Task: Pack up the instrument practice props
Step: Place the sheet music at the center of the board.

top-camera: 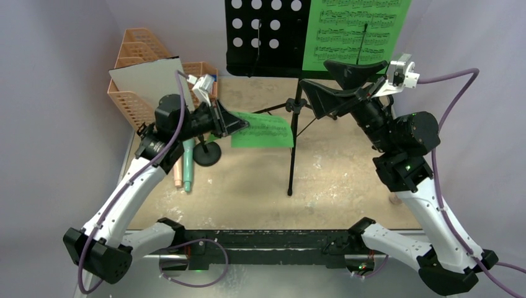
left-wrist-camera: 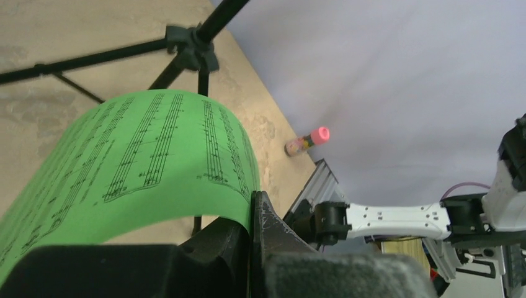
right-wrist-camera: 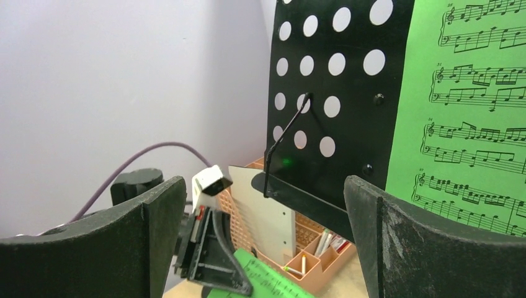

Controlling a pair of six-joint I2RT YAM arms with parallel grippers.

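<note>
My left gripper (top-camera: 239, 124) sits left of centre in the overhead view. It is clamped tight on the edge of 1 green sheet-music page (top-camera: 263, 130). In the left wrist view the paper is pinched between the jaws and bows upward in an arch. The page hangs above the table (top-camera: 248, 186), just left of the stand's pole and tripod legs (top-camera: 290, 155).

My right gripper (top-camera: 332, 84) is in the upper right-centre of the overhead view, jaws spread wide with nothing between them. It faces the black hole-punched music desk (top-camera: 263, 37) at top centre, close to its lower lip. The 2nd green page (top-camera: 356, 31) rests on the right half of that desk. From above, 1 finger overlaps the page's bottom edge, but I cannot tell whether it touches.

At the left, partly under my left arm, the pink microphone (top-camera: 178, 172) and the mint microphone (top-camera: 188, 166) lie side by side on the table. 1 black round-based holder (top-camera: 208, 152) stands just to their right.

In the upper left corner the orange mesh organizer (top-camera: 133, 56) stands with a grey-white board (top-camera: 152, 77) leaning against it.
</note>
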